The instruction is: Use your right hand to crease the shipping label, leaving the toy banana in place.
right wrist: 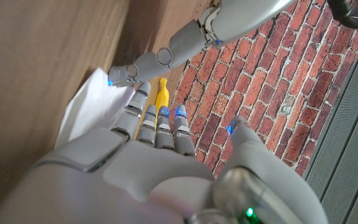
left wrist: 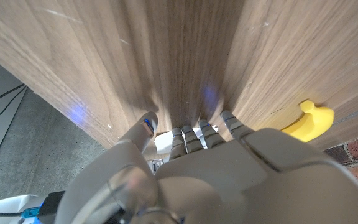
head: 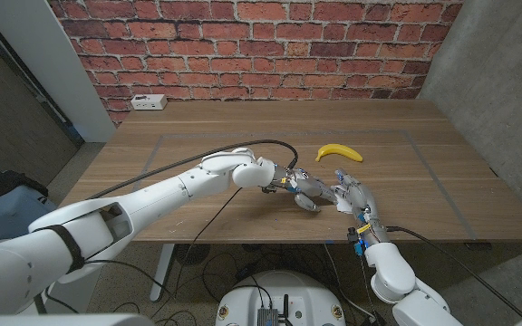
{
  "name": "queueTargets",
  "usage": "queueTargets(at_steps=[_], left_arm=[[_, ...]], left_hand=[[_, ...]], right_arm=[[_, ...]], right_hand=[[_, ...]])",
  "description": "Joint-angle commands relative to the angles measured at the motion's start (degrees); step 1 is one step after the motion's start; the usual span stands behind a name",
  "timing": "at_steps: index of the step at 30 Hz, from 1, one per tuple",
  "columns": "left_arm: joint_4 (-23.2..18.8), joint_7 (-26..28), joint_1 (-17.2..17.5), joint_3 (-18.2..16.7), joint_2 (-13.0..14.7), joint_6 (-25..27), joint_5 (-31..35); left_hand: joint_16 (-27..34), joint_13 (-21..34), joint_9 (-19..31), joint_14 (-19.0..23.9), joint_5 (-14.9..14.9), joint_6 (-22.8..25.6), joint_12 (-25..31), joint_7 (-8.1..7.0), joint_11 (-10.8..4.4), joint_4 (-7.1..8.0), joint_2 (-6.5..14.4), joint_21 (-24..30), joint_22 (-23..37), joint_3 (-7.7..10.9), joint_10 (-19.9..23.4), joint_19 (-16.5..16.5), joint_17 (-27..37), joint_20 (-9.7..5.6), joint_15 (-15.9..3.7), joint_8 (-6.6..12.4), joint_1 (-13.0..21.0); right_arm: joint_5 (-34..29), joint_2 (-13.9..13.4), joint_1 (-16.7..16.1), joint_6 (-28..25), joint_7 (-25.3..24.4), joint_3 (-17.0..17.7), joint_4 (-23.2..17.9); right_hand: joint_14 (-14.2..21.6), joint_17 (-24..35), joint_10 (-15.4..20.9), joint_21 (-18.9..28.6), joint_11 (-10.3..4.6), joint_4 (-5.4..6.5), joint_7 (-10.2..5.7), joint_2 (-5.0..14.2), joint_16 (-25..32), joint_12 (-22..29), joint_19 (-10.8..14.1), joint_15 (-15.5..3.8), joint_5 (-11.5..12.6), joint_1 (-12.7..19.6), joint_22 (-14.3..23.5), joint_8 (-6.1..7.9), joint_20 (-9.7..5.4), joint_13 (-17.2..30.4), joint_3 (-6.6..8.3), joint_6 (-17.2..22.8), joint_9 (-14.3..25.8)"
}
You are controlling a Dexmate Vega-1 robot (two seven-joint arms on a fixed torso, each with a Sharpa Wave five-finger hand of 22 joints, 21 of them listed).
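Observation:
The white shipping label stands partly lifted off the wooden table between my two hands. My left hand reaches in from the left toward the label's edge with thumb and fingers open. Its fingers also meet the sheet's upper corner in the right wrist view. My right hand is just right of it, fingers stretched along the label and touching it, thumb held apart. The yellow toy banana lies on the table a little beyond both hands, untouched.
A white socket box sits at the table's back left edge against the brick wall. A black cable runs along my left arm. Faint tape lines mark a rectangle on the table.

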Motion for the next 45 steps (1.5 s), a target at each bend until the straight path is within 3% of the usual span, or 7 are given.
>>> queueTargets(at_steps=[1, 13, 18, 24, 28, 37, 45], left_arm=[[2.65, -1.08, -1.41, 0.95, -1.15, -0.08, -0.37], [4.17, -2.78, -2.74, 2.16, -2.51, 1.25, -0.58], [4.64, -2.84, -3.14, 2.5, -2.84, 1.29, -0.94], [4.8, -2.91, -3.4, 2.8, -3.04, 1.61, -1.14], [4.71, -3.08, -3.49, 2.94, -3.09, 1.9, -1.26], [4.18, -3.29, -3.48, 3.16, -3.0, 2.59, -1.21], [3.87, -3.31, -3.51, 3.33, -2.99, 2.94, -0.95]], left_hand=[[0.31, 0.16, 0.17, -0.66, -0.21, -0.76, 0.29, 0.53, -0.03, 0.11, 0.12, 0.2, 0.05, -0.5, -1.01, -0.16, 0.07, 0.23, -1.53, 0.2, -0.62], [0.34, 0.11, 0.13, -1.72, -0.22, -0.62, 0.59, 0.24, 0.56, 0.51, 0.51, 0.23, 0.07, -1.08, -1.64, -0.42, 0.07, 0.24, -2.01, 0.55, -0.82], [0.36, 0.09, 0.12, -2.17, -0.25, -0.96, 0.59, 0.1, 0.54, 0.68, 0.41, 0.15, 0.08, -1.44, -2.22, -0.78, 0.06, 0.19, -2.09, 0.55, -0.98], [0.43, 0.07, 0.12, -2.34, -0.32, -1.18, 0.61, 0.0, 0.4, 0.81, 0.13, 0.09, 0.09, -1.85, -2.53, -1.03, 0.07, 0.13, -2.19, 0.55, -1.22], [0.42, 0.07, 0.12, -2.59, -0.36, -1.45, 0.63, -0.06, 0.27, 0.94, -0.04, 0.08, 0.1, -2.16, -2.73, -1.13, 0.08, 0.14, -2.18, 0.51, -1.43], [0.41, 0.06, 0.13, -2.91, -0.37, -2.03, 0.61, -0.15, 0.29, 1.04, -0.26, 0.0, 0.11, -2.55, -3.32, -1.46, 0.02, 0.12, -2.29, 0.46, -1.67], [0.39, 0.05, 0.14, -3.14, -0.33, -2.26, 0.7, -0.15, 0.38, 1.16, -0.27, -0.06, 0.11, -2.66, -3.45, -1.74, 0.0, 0.07, -2.3, 0.5, -1.84]], right_arm=[[0.71, 3.75, 1.14, 1.03, -2.73, -0.34, 2.94], [-0.22, 8.04, 2.15, 6.48, -6.06, 0.79, 7.82], [-0.6, 7.85, 1.94, 5.08, -6.9, 1.41, 7.36], [-1.54, 7.5, 1.59, 1.54, -9.05, 2.12, 5.95], [-2.51, 7.93, 1.45, 0.54, -11.03, 2.56, 5.9], [-3.76, 7.3, 1.4, 0.65, -11.51, 2.88, 6.28], [-10.2, 8.1, 2.45, 7.68, -13.08, 2.6, 8.44]], right_hand=[[-2.5, 0.06, -1.84, 0.1, -0.48, 0.2, 2.6, 0.17, 0.04, 0.22, -2.44, -0.49, 0.08, -0.64, 0.12, -0.17, -0.81, 0.14, -0.61, -1.82, 0.19], [-7.21, -0.13, -5.15, 0.07, -2.37, 0.47, 0.49, 0.5, 0.09, 0.45, -8.11, -2.31, 0.1, -0.9, 0.23, -0.16, -3.47, 0.17, -1.17, -5.16, 0.23], [-7.98, -0.15, -5.41, -0.05, -2.46, 0.55, 0.33, 0.55, 0.12, 0.57, -9.58, -2.31, 0.09, -0.98, 0.26, -0.02, -3.68, 0.18, -1.29, -5.33, 0.24], [-8.43, -0.25, -5.68, -0.45, -2.49, 0.67, 0.32, 0.52, 0.48, 0.85, -14.41, -2.28, 0.09, -1.15, 0.29, 0.22, -4.23, 0.19, -1.58, -5.57, 0.24], [-8.63, -0.29, -5.53, -0.37, -2.44, 0.73, 0.35, 0.48, 0.55, 1.02, -15.98, -2.19, 0.1, -1.25, 0.3, 0.33, -4.48, 0.18, -1.71, -5.54, 0.24], [-8.67, -0.3, -5.3, 0.02, -2.22, 0.91, 0.56, 0.36, 0.67, 1.2, -16.39, -1.99, 0.09, -1.55, 0.29, 0.43, -4.62, 0.18, -1.97, -5.44, 0.24], [-8.06, -0.44, -5.05, 0.84, -2.41, 0.84, 0.42, 0.44, 0.95, 1.38, -15.1, -2.33, 0.18, -1.41, 0.27, 0.57, -5.18, 0.17, -1.98, -5.23, 0.24]])
